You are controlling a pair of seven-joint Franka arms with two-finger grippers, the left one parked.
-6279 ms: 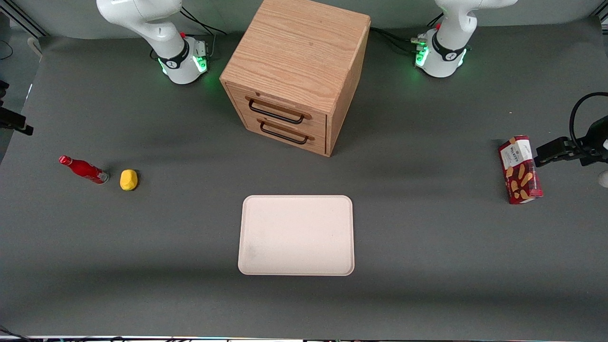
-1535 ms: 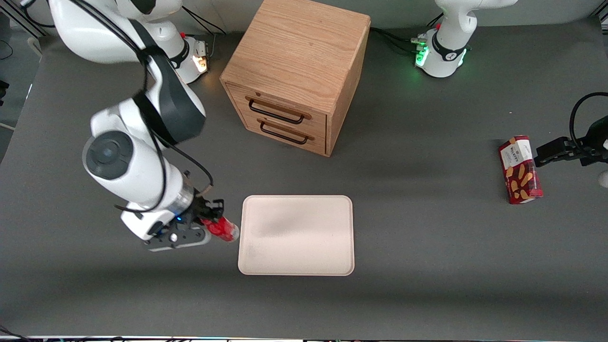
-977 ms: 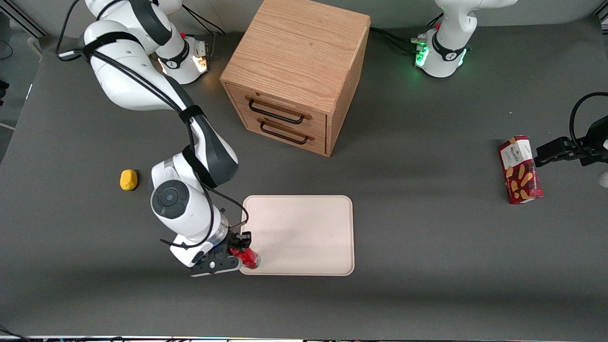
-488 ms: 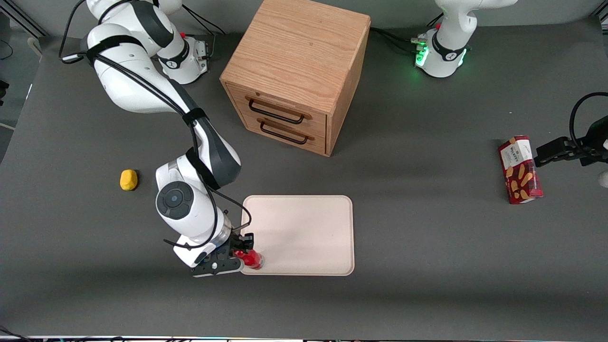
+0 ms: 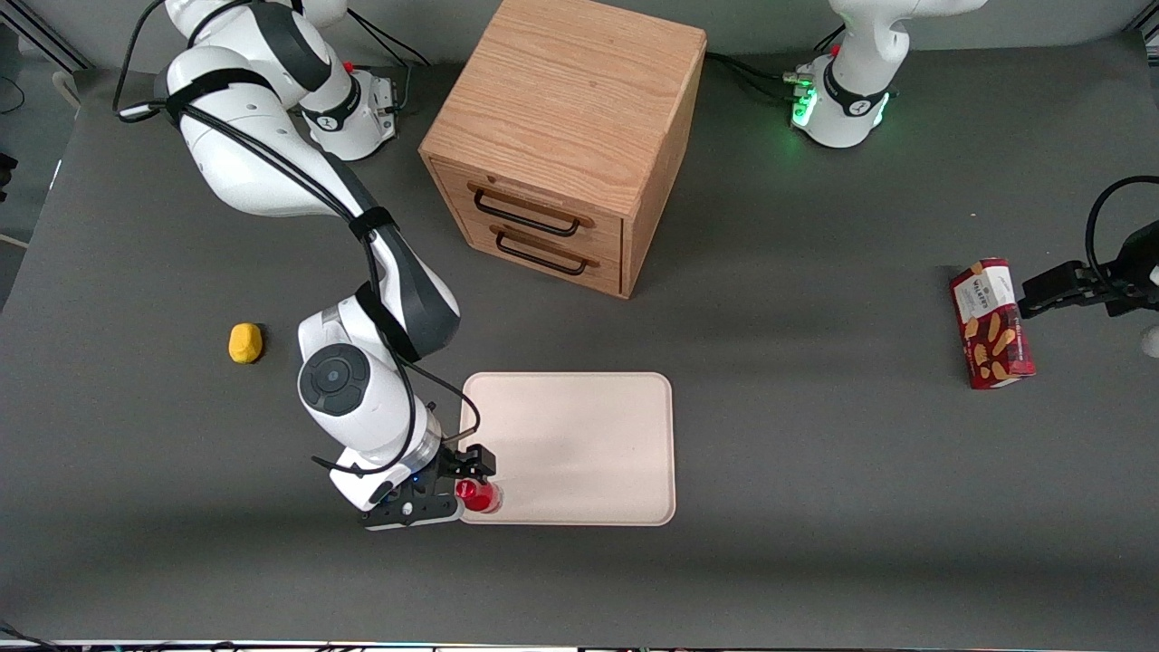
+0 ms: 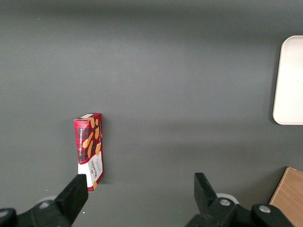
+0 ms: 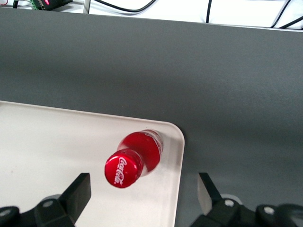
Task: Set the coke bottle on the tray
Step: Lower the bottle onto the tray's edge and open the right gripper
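The coke bottle (image 5: pixel 477 495) is a slim red bottle with a red cap. It stands upright on the pale cream tray (image 5: pixel 579 444), in the tray's corner nearest the front camera at the working arm's end. My right gripper (image 5: pixel 469 484) is open and hangs just above the bottle. In the right wrist view the red cap of the bottle (image 7: pixel 124 168) sits between the spread fingers of the gripper (image 7: pixel 142 190), touching neither, close to the tray's rounded corner (image 7: pixel 173 137).
A yellow lump (image 5: pixel 245 343) lies toward the working arm's end. A wooden drawer cabinet (image 5: pixel 561 136) stands farther from the camera than the tray. A red biscuit box (image 5: pixel 991 323) lies toward the parked arm's end and also shows in the left wrist view (image 6: pixel 90 151).
The gripper carried the bottle from beside the yellow lump to the tray's near corner. In the last half second its fingers have spread and the bottle now stands free.
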